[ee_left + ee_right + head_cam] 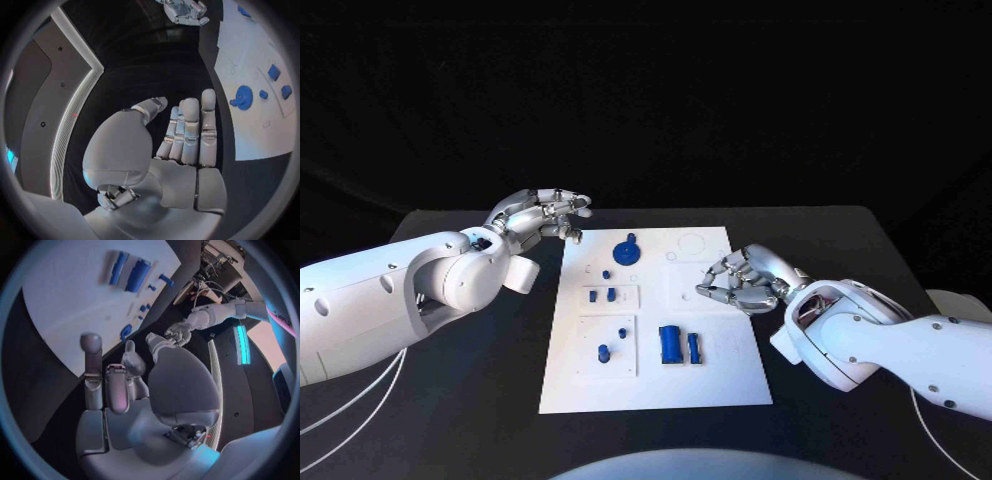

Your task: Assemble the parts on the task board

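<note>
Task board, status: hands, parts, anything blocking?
Left hand and right hand both empty, fingers apart. Small blue parts lie untouched on white task board. Nothing in the way.

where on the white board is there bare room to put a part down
The task board is bare along its near edge, below the two long blue pieces, and down its right strip near the right hand. Crowded: the left column, from the blue gear to the small pegs, close to the left hand.
</note>
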